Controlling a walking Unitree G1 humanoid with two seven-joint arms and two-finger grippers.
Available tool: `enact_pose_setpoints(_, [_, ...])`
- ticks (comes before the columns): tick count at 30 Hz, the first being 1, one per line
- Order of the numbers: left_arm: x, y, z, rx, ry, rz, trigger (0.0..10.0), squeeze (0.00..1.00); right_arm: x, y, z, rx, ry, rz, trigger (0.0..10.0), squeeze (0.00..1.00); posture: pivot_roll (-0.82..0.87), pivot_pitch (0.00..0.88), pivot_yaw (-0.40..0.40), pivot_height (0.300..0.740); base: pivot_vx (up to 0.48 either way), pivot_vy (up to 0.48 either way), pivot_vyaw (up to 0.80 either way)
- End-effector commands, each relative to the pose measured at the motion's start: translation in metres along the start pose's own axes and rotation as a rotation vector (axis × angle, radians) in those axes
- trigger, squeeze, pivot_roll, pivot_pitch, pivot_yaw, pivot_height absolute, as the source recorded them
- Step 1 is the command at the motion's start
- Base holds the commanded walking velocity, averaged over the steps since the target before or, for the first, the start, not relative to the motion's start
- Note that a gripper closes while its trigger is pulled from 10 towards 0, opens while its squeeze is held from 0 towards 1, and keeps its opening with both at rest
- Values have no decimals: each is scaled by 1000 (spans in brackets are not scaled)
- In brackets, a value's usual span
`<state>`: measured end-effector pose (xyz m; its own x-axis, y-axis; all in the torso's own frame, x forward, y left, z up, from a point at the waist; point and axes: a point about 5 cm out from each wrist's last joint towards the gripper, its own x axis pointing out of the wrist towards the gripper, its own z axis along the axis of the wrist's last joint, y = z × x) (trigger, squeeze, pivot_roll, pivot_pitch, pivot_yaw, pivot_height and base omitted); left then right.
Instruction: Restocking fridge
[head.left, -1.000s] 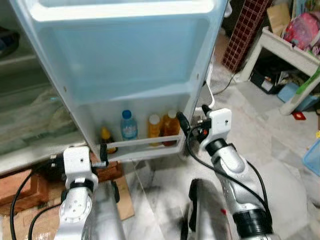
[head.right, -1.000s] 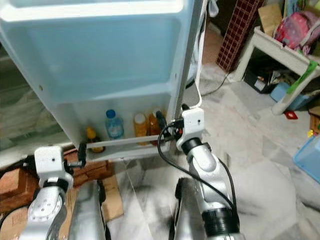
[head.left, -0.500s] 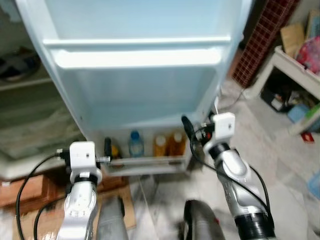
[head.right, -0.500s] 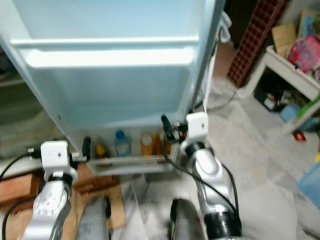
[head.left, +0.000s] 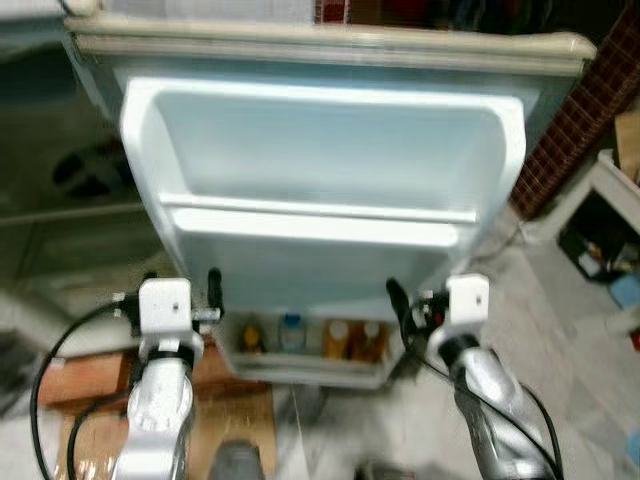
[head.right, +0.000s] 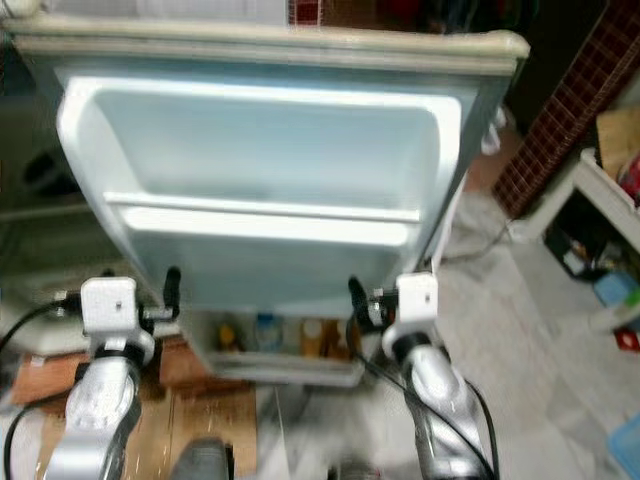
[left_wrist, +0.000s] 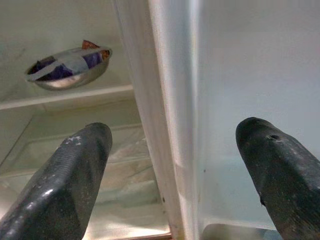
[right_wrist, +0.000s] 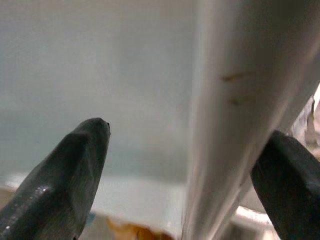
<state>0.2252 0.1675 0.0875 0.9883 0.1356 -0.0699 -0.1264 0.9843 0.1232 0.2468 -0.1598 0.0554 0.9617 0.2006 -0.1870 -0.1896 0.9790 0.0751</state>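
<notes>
In the left eye view both silver arms are raised in front of the open fridge door (head.left: 320, 200), one at each side edge. The left pincer (head.left: 212, 285) points upward by the door's left edge, and the right pincer (head.left: 397, 298) stands likewise near the right edge. The door's bottom shelf (head.left: 310, 365) holds a row of bottles (head.left: 292, 332), blurred; one looks clear with a blue cap, the others yellow or orange. Cardboard (head.left: 230, 440) lies on the floor below the left arm.

The right eye view shows the same, with a white table (head.right: 600, 200) and clutter on the right, partly cut off, and bare marble floor (head.right: 520, 380) between it and the door.

In the left wrist view the left pincer's fingers (left_wrist: 65, 180) are spread wide, with the door's edge running between them without touching. Beyond it, a metal bowl (left_wrist: 67, 70) with something wrapped inside sits on a fridge shelf.

In the right wrist view the right pincer's fingers (right_wrist: 65, 175) also stand wide, straddling the door's other edge; the rest is blurred.
</notes>
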Motion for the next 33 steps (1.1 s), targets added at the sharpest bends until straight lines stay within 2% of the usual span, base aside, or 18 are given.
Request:
enact_pose_setpoints(1, [-4, 1, 0, 1, 17, -2, 10000, 0, 9, 17, 44, -40, -173, 90, 10000, 0, 43, 0, -34, 740, 0, 0, 0])
enact_pose_setpoints(5, [-6, 5, 3, -23, 37, 3, 10000, 0, 0, 14, 43, -43, -158, 101, 10000, 0, 40, 60, -40, 740, 0, 0, 0])
enact_pose_setpoints(13, [-7, 8, 4, -49, 63, -10, 10000, 0, -3, 16, 44, -57, -132, 150, 10000, 0, 37, 75, -31, 740, 0, 0, 0])
enact_pose_setpoints(18, [-4, 4, 5, -56, 72, -34, 10000, 0, 1, 17, 49, -60, -135, 157, 10000, 0, 36, 71, -32, 740, -290, 0, 0])
enact_pose_setpoints(33, [-3, 3, 4, -59, 87, -49, 10000, 0, 1, 18, 49, -65, -128, 173, 10000, 0, 29, 67, -26, 740, -408, 0, 0])
